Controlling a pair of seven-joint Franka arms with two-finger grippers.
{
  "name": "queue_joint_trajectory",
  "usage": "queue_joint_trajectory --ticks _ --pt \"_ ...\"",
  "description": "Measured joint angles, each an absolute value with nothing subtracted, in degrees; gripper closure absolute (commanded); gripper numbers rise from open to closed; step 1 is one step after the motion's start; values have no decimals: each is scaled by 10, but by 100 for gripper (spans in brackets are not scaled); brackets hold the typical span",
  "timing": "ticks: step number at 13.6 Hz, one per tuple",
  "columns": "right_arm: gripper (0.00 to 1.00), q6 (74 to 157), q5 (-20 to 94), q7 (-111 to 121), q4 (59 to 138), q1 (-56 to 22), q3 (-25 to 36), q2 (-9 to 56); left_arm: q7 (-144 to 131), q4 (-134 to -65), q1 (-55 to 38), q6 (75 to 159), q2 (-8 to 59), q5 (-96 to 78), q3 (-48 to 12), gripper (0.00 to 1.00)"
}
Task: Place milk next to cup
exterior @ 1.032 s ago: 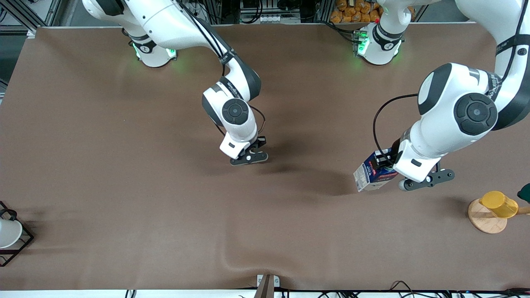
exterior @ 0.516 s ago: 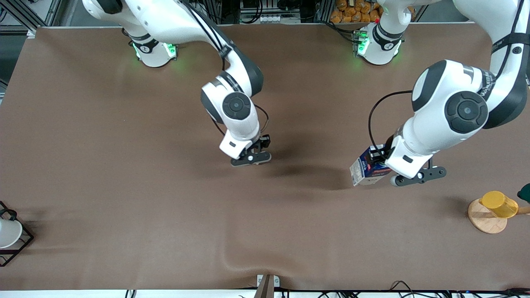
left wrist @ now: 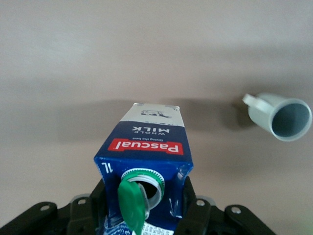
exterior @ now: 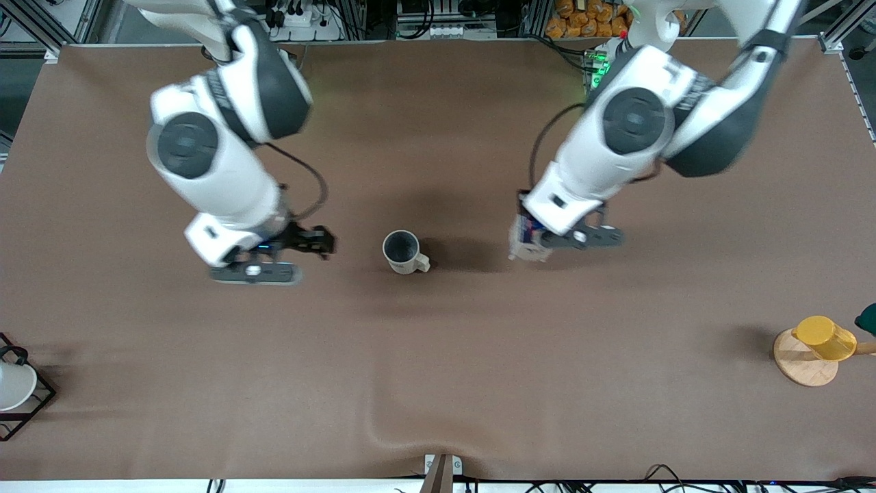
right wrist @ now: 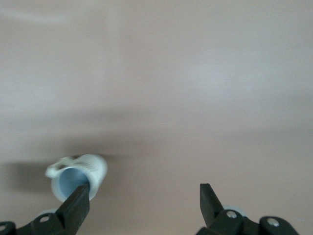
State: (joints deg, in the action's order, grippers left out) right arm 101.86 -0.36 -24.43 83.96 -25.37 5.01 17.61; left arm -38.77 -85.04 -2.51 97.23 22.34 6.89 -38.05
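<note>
Left jaws clamped on the milk: gable-top carton, glossy blue with white sides, red band, ribbed green cap flipped open. In the front view my wrist covers most of the carton; only a corner shows, over the brown cloth surface. The cup, smooth off-white ceramic with grey inside and stubby handle, stands upright between my two jaws, apart from both. Right jaws wide apart, empty, over bare surface beside the cup; their picture is blurred.
</note>
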Motion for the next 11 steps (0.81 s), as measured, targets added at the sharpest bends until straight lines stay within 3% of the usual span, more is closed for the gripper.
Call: queue_joint_trajectory --ticks 5,7,11 --pt "0 963 -16 -14 950 -93 63 18 -390 -852 -117 985 243 69 -380 39" --pt "0 935 -16 35 952 -45 65 0 -390 -852 -144 994 254 69 -380 39" --pt "0 930 -18 39 951 -23 64 -14 -390 -851 -192 1041 285 78 -375 38"
